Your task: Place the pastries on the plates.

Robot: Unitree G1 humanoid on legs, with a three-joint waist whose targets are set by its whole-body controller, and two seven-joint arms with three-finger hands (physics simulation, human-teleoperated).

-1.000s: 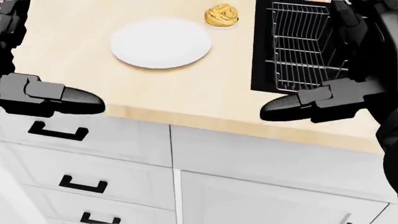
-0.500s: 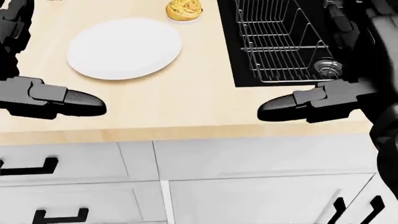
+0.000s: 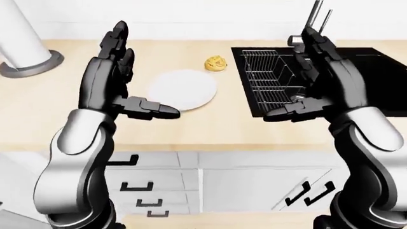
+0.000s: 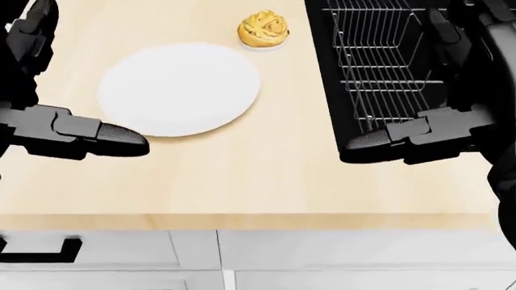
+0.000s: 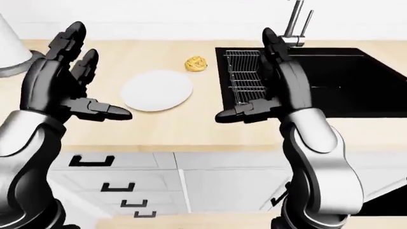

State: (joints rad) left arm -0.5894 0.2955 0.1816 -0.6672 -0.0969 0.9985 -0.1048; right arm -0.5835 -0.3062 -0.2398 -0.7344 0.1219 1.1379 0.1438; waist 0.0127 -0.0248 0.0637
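A matt white plate point(image 4: 177, 89) lies on the smooth pale wood countertop point(image 4: 266, 175) beside a shiny wire metal rack point(image 4: 379, 60).

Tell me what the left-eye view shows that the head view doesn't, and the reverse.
Only the left-eye view shows the faucet, the grey-based white object at far left, the stacked drawer handles and both forearms. Only the head view gives a close look down on the pastry's swirled top. Both show the plate, pastry, wire rack, and the open left hand and right hand.
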